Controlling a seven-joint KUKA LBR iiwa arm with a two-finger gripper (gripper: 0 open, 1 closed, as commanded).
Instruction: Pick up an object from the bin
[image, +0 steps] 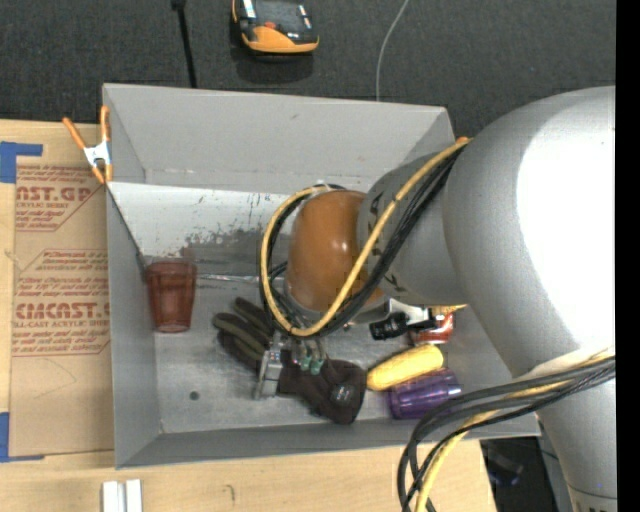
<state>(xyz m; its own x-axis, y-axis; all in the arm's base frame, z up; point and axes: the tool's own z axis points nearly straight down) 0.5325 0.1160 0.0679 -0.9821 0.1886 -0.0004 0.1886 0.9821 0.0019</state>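
Zero things look lifted yet: gripper (268, 372) is down at the dark glove (335, 390) near the front wall of the bin (300, 150), grip open or closed I cannot tell; grasp and lift likely remain.

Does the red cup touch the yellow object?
No, the red cup stands alone on the left; the yellow object lies on the right.

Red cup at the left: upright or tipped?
Tipped: the cup lies on its side, its length showing, rim toward the view's top.
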